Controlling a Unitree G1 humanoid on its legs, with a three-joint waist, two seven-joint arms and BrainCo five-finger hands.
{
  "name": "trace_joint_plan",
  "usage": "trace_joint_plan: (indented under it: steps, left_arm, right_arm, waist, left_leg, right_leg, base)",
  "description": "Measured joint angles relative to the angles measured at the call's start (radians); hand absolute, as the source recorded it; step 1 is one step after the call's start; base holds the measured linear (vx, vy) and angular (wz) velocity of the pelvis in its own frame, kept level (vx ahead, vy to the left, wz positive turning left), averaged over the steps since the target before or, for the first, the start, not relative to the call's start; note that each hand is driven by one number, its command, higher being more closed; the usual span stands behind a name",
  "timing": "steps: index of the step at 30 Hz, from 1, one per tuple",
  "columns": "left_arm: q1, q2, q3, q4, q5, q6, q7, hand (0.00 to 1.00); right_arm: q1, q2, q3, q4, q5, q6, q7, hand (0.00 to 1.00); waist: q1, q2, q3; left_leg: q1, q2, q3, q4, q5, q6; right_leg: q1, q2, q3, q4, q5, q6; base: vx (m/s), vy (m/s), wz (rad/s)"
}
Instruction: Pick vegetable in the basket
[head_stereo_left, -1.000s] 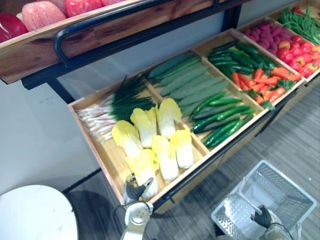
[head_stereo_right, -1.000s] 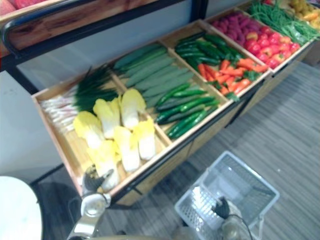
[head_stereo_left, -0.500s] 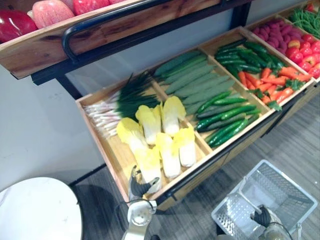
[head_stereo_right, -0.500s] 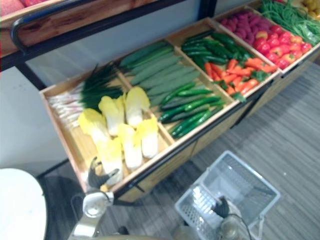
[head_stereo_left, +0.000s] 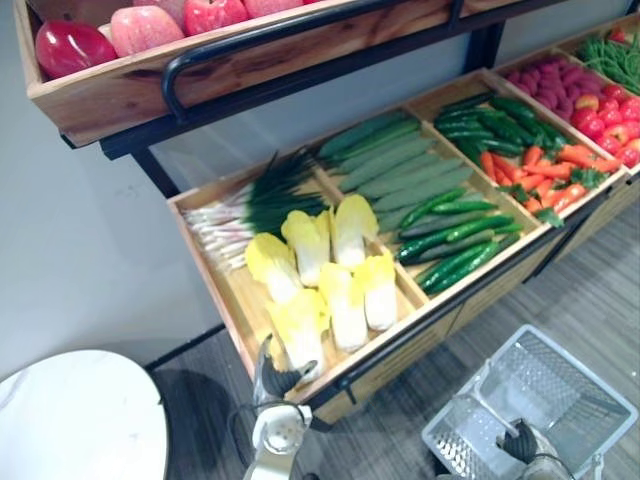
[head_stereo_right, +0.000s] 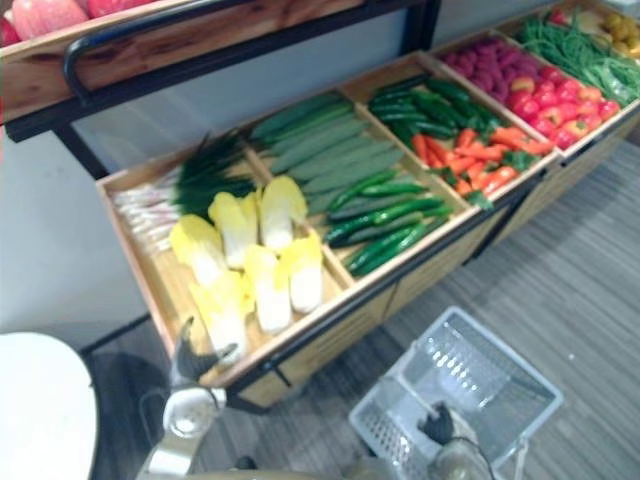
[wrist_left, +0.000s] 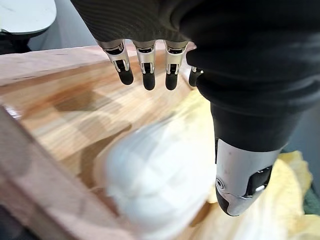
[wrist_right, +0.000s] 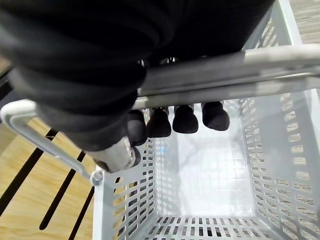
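**A:** How is the left hand (head_stereo_left: 270, 380) set?

**B:** It is held wide, fingers (wrist_left: 145, 70) straight and thumb (wrist_left: 240, 185) apart, just over the white butt of the nearest napa cabbage (wrist_left: 160, 185). Nothing is grasped yet. That cabbage lies at the front of the wooden crate (head_stereo_left: 232, 300), just behind its front wall (wrist_left: 30, 172).

**A:** How should the grasp be made?

**B:** The butt is probably best enclosed from above, fingers on one side and thumb on the other. It should then be lifted straight up, so that the front wall is cleared and the neighbouring cabbages (head_stereo_left: 345, 305) are not dragged.

**A:** And the room for moving?

**B:** Open space is seen between the crate and the apple shelf (head_stereo_left: 110, 95) above. The white basket (head_stereo_left: 580, 368) is carried by the right hand (wrist_right: 185, 119), which is curled round its handle (wrist_right: 240, 75). Its open top is well apart from the crate, over bare floor (head_stereo_left: 600, 290), so the crossing is judged unobstructed.
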Motion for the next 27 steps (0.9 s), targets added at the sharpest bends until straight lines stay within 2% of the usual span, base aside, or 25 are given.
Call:
trace_joint_plan:
  steps: [1,3,4,5,6,7,12,15,20,27]
  left_arm:
    - [-0.011,-0.005,0.0,0.032,0.03,-0.002,0.005,0.0]
    - [-0.048,-0.014,-0.002,0.104,0.037,-0.004,0.017,0.0]
    - [-0.075,-0.019,0.0,0.166,0.038,-0.003,0.039,0.0]
    - [-0.087,-0.025,0.002,0.182,0.039,-0.008,0.068,0.0]
    - [-0.087,-0.027,0.001,0.196,0.041,-0.012,0.079,0.0]
    - [-0.088,-0.028,0.0,0.227,0.066,-0.027,0.098,0.0]
    - [-0.173,-0.03,-0.005,0.368,0.074,-0.032,0.176,0.0]
    - [-0.227,-0.031,-0.004,0.432,0.064,-0.021,0.22,0.0]
    - [-0.252,-0.035,-0.004,0.462,0.016,-0.004,0.266,0.0]
    - [-0.252,-0.035,-0.012,0.484,0.016,-0.004,0.342,0.0]
  right_arm:
    - [0.0,0.0,0.002,0.003,0.0,0.0,0.0,1.0]
    - [-0.006,0.0,0.004,0.027,0.0,-0.001,-0.001,1.0]
    - [-0.013,-0.001,0.004,0.04,0.0,-0.001,-0.002,1.0]
    - [-0.014,-0.001,0.004,0.041,0.0,-0.001,-0.002,1.0]
    - [-0.016,-0.001,0.005,0.045,0.0,-0.001,-0.003,1.0]
    - [-0.024,-0.001,0.007,0.059,0.0,-0.001,-0.003,1.0]
    - [-0.041,-0.004,0.045,0.078,0.0,-0.003,-0.011,1.0]
    - [-0.042,-0.007,0.077,0.077,0.0,-0.02,-0.025,1.0]
    - [-0.035,-0.008,0.098,0.078,0.005,-0.027,-0.032,1.0]
    - [-0.045,-0.014,0.141,0.078,0.015,-0.031,-0.047,1.0]
  waist:
    - [0.0,0.015,-0.01]
    - [-0.001,0.005,-0.008]
    - [0.0,0.017,-0.016]
    - [0.0,0.007,-0.01]
    - [0.001,0.019,-0.018]
    - [0.0,0.008,-0.011]
    - [-0.001,0.012,-0.013]
    - [-0.003,0.011,-0.013]
    - [-0.006,0.01,-0.012]
    - [-0.011,0.012,-0.011]
  left_leg:
    - [0.001,0.0,0.001,0.0,0.0,-0.003]
    - [0.005,0.001,0.004,-0.006,0.0,-0.003]
    - [0.007,0.001,0.004,-0.009,0.0,-0.003]
    - [0.01,0.001,0.004,-0.013,0.001,-0.003]
    - [0.013,0.001,0.004,-0.013,0.001,-0.004]
    - [0.021,0.001,0.004,-0.014,0.001,-0.004]
    - [0.025,0.003,0.014,-0.012,0.0,-0.006]
    - [0.018,0.005,0.036,-0.012,-0.011,-0.016]
    - [0.019,0.013,0.032,-0.012,-0.024,-0.03]
    - [0.02,0.038,0.03,-0.012,-0.023,-0.041]
  right_leg:
    - [0.001,0.0,0.001,-0.002,0.001,0.0]
    - [0.005,0.002,0.001,-0.006,0.005,0.0]
    - [0.008,0.004,0.001,-0.007,0.005,0.0]
    - [0.008,0.004,0.002,-0.007,0.005,0.0]
    - [0.01,0.005,0.004,-0.008,0.005,0.0]
    - [0.013,0.005,0.007,-0.008,0.005,0.0]
    - [0.003,0.006,0.02,-0.011,0.004,0.0]
    - [-0.02,0.01,0.042,-0.015,0.003,-0.006]
    - [-0.029,0.024,0.054,-0.015,0.003,-0.006]
    - [-0.034,0.053,0.062,-0.01,0.006,-0.011]
  base:
    - [0.06,-0.002,-0.03]
    - [0.07,-0.001,-0.02]
    - [0.07,-0.004,-0.03]
    - [0.06,-0.003,-0.04]
    - [0.03,-0.006,-0.1]
    - [0.01,-0.005,-0.09]
    - [-0.06,-0.015,-0.09]
    - [-0.11,-0.021,-0.22]
    - [-0.03,-0.011,-0.11]
    - [0.03,-0.012,-0.04]
